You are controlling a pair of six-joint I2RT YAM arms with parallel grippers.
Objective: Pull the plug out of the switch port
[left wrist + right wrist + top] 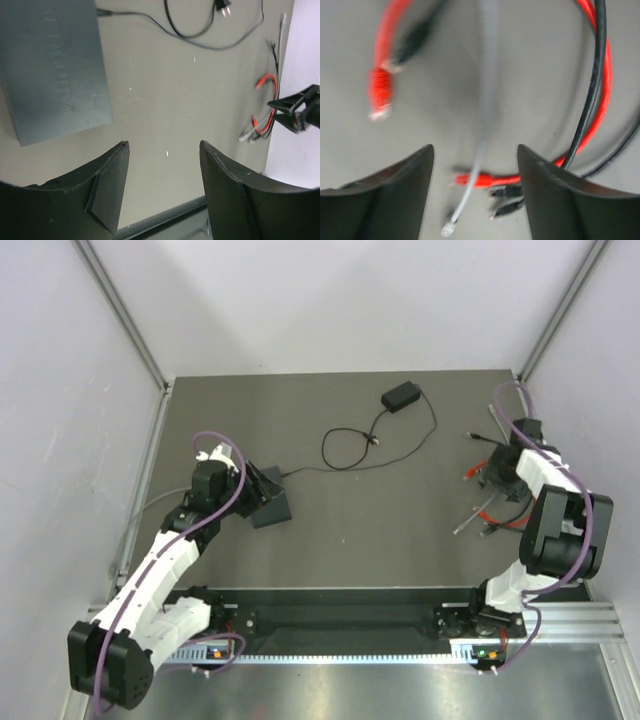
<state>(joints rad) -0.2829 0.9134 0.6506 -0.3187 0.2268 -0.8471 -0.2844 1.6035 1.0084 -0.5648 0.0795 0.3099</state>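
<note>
The switch (55,65) is a flat black box at the upper left of the left wrist view, and it lies by the left arm (272,510). My left gripper (162,147) is open over bare table just beside it (262,483). My right gripper (475,150) hangs open at the far right (497,480) above a heap of cables. A grey cable (487,100) runs down between its jaws and ends in a clear plug (449,229) that lies loose, far from the switch. Neither gripper holds anything.
Red plugs (380,92) and black plugs (507,192) lie around the grey cable. A small black power brick (400,397) sits at the back, and its thin cord (345,450) loops toward the switch. The table's right edge runs close to the cable heap (267,80).
</note>
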